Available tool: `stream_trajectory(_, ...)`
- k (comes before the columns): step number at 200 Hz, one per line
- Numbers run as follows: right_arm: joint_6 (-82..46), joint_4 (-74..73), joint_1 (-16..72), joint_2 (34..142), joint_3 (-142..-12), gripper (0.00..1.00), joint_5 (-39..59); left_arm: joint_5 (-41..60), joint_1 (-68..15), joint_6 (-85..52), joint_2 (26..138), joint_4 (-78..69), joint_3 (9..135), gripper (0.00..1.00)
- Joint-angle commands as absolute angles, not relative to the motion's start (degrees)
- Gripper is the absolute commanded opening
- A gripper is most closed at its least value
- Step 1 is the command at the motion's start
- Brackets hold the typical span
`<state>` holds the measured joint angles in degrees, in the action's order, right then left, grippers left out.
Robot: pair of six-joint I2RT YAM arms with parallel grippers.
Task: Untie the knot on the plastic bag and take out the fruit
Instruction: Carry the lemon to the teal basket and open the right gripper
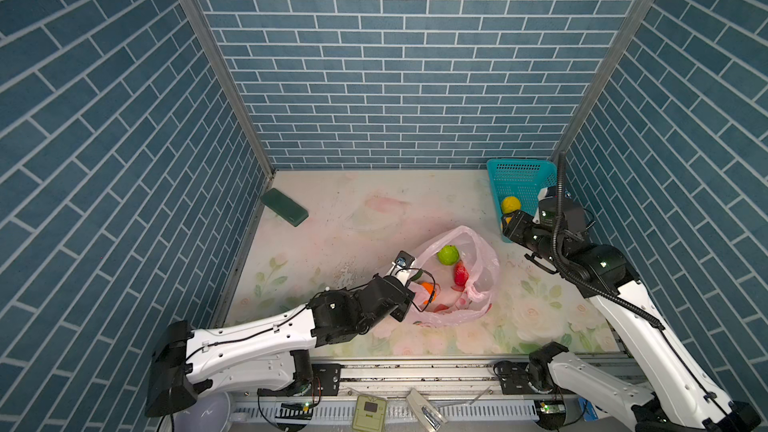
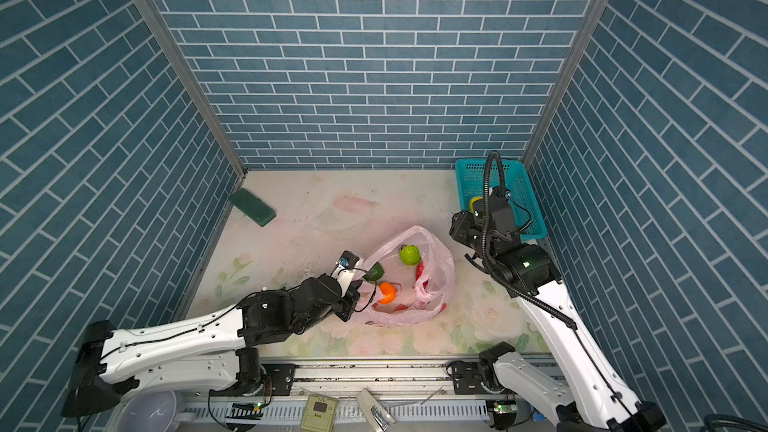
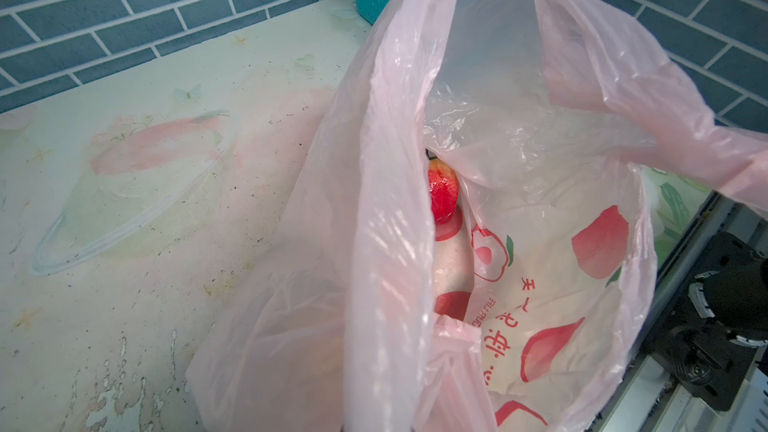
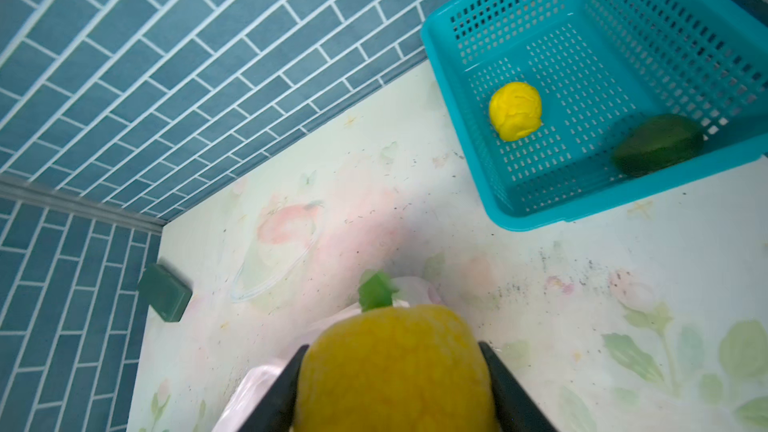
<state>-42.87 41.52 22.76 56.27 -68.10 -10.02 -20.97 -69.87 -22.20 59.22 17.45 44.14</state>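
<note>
Two fruits (image 4: pixel 515 110) in basket (image 4: pixel 582 214) — right tool (image 4: pixel 393 349) grips a third fruit (image 4: pixel 392 384), left tool (image 1: pixel 411 284) pinches bag (image 1: pixel 484 268).

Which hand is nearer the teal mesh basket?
Right. The right hand, shut on a yellow-orange toy fruit, hovers beside the teal mesh plastic basket; the left hand grips the thin pink plastic bag mid-table.

The table (image 1: pixel 332 218) is covered in a pale, stained floral sheet; a dark green block (image 1: pixel 284 206) is laid by its back left corner; a teal mesh basket (image 1: pixel 519 178) is set in the back right corner; the plastic bag (image 1: pixel 453 313) is spread right of centre.
</note>
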Motion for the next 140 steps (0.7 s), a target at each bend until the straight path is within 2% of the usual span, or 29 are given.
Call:
stream_trajectory(1,-38.5,36.6,15.9,59.6,-68.2,0.45,-4.3,-21.7,-69.5,-22.0,59.2,19.0,45.6,0.00)
stream_trajectory(62,-36.2,24.7,0.6,76.4,-70.0,0.45,2.1,-21.7,-69.4,-22.1,59.6,18.3,46.0,0.00)
stream_trajectory(117,-32.1,23.2,-5.5,93.4,-77.3,0.45,3.6,-21.5,-69.5,-22.4,60.2,17.3,45.8,0.00)
stream_trajectory(140,-30.6,23.6,-6.3,97.8,-79.6,0.49,3.5,-21.6,-69.6,-22.6,60.2,17.3,45.9,0.00)
